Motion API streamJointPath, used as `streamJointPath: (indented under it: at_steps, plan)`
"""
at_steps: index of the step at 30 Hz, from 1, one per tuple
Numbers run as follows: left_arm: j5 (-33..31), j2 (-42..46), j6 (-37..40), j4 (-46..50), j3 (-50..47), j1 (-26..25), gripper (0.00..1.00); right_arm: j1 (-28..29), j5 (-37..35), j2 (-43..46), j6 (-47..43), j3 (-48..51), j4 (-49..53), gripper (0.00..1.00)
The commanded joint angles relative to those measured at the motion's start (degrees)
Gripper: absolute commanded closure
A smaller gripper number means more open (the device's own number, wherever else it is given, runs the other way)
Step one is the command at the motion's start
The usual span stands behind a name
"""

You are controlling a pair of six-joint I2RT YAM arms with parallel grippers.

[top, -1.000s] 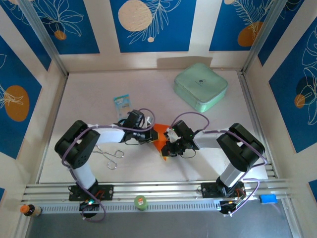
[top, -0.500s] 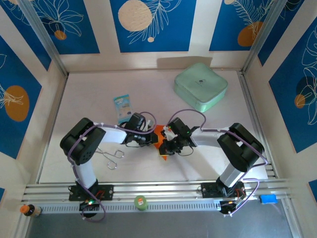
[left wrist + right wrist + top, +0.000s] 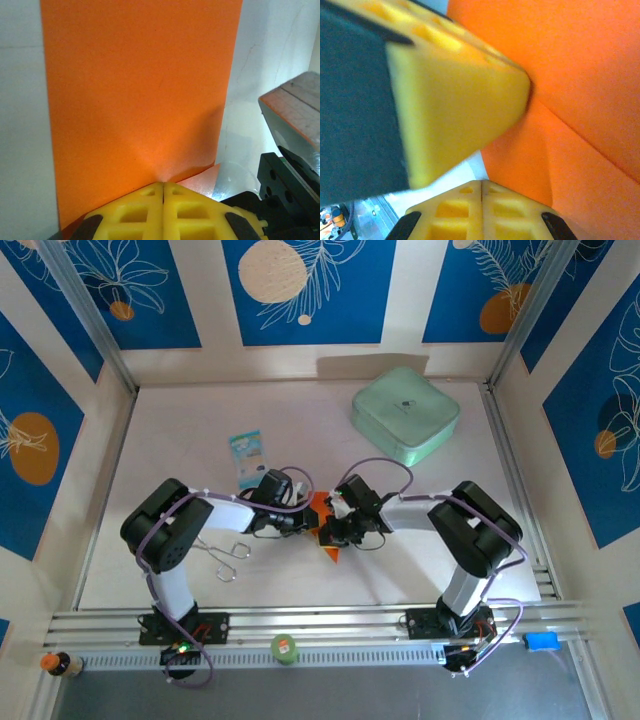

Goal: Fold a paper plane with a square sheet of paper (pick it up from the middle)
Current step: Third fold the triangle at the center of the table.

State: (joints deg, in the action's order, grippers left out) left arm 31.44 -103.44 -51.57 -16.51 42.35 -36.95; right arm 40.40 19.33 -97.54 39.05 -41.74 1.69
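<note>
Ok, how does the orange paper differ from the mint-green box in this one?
The orange paper is thin and creased; the mint-green box is a thick, rounded case. The paper looks much smaller than the box. The paper lies mid-table between the shut left gripper and right gripper; the box sits apart, far right. Both rest on the white table.
</note>
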Motion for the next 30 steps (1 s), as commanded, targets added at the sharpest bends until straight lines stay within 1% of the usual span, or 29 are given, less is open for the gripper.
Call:
streamJointPath:
  at_steps: [1,10,15,20,24,27,30]
  plan:
    - [-4.55,-1.52,-0.45,5.06,-2.31,-0.22,1.0,-0.14,1.01,2.76,-0.79,4.09,3.93,0.98]
    - [-5.07,-2.03,-0.72,5.87,-1.9,-0.18,1.0,-0.15,3.52,9.0,0.47,11.39,1.22,0.98]
    - [-5.39,-1.84,-0.81,6.0,-2.01,-0.18,1.0,-0.15,2.47,12.46,2.15,14.95,0.29,0.98]
    - [-5.94,-1.07,-1.48,5.93,-2.54,-0.16,1.0,-0.32,0.48,16.12,2.58,15.22,1.82,0.98]
    - [-8.72,1.59,-5.25,4.07,-5.14,-0.23,1.0,-2.07,-4.99,21.28,3.4,13.84,6.57,0.98]
    - [-11.3,3.99,-9.5,1.07,-7.77,-0.41,1.0,-4.62,-6.22,23.27,4.03,13.54,7.71,0.95]
    - [-13.86,5.82,-13.24,-1.38,-9.7,-1.33,1.0,-5.67,-6.98,24.65,5.1,13.75,6.51,0.92]
